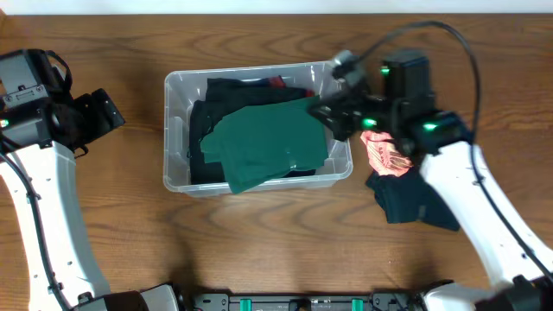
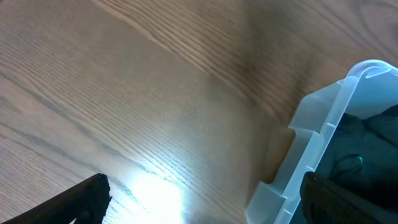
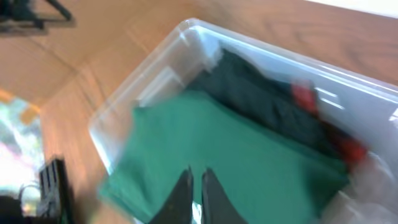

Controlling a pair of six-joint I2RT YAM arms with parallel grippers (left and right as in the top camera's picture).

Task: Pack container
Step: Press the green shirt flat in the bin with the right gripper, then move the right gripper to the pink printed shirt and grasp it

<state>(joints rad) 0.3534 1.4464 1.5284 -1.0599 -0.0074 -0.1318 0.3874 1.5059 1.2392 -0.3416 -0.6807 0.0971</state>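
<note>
Packing is running well along, with two garments waiting outside.

The container [image 1: 175, 155] is sitting mid-bench [image 1: 259, 250], holding dark folded clothes [image 1: 200, 130] with a green garment [image 1: 268, 142] lying on top and draping slightly over the front rim. The right end effector [image 3: 196, 186] is hovering over that green cloth with its fingers clenched nearly together; blur is hiding whether any fold is caught between them. The left end effector [image 2: 205, 196] is idling released, off the container's left side. A pink patterned piece [image 1: 387, 154] and a dark teal one [image 1: 410, 200] are lying just right of the container, so I am judging those as the remaining work.
</note>
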